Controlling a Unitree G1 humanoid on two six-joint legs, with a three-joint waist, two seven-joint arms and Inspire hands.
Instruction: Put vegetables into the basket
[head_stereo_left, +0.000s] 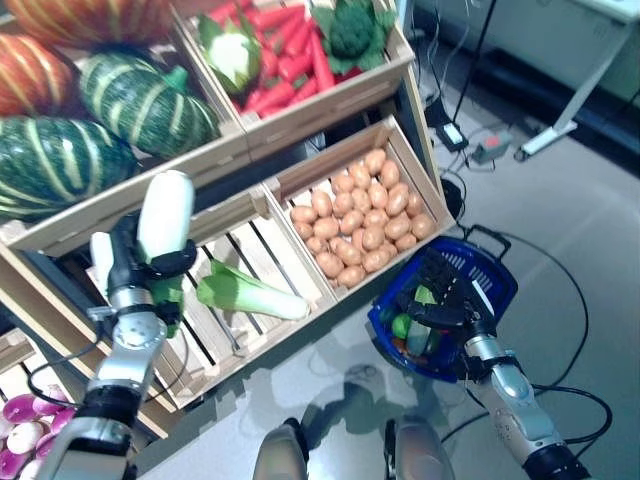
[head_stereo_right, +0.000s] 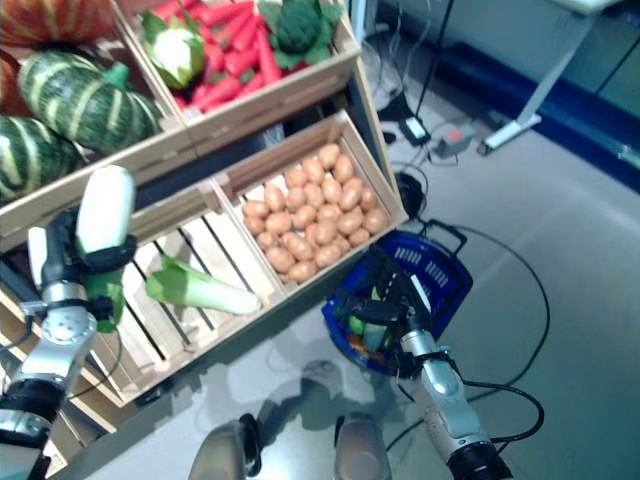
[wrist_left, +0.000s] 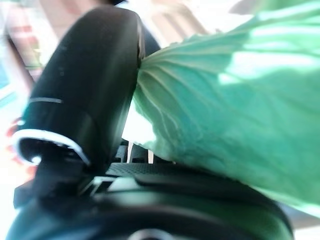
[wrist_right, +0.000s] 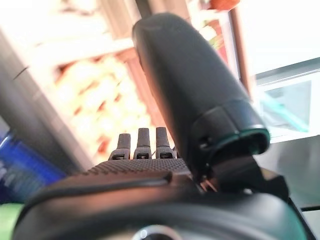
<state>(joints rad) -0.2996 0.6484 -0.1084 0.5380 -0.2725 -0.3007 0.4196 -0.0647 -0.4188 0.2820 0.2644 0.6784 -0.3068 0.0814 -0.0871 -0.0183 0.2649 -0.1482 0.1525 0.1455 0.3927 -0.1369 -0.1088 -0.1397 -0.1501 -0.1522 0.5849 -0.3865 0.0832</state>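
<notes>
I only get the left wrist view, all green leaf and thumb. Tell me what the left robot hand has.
Observer: The left robot hand grips a leek, white stalk up, over the slatted crate.
Operator: Find me the basket.
Observer: The blue basket is low at the robot's right, beside the potato crate.
Operator: Say what's in it.
Observer: Green vegetables lie inside; the right robot hand is at its rim.
</notes>
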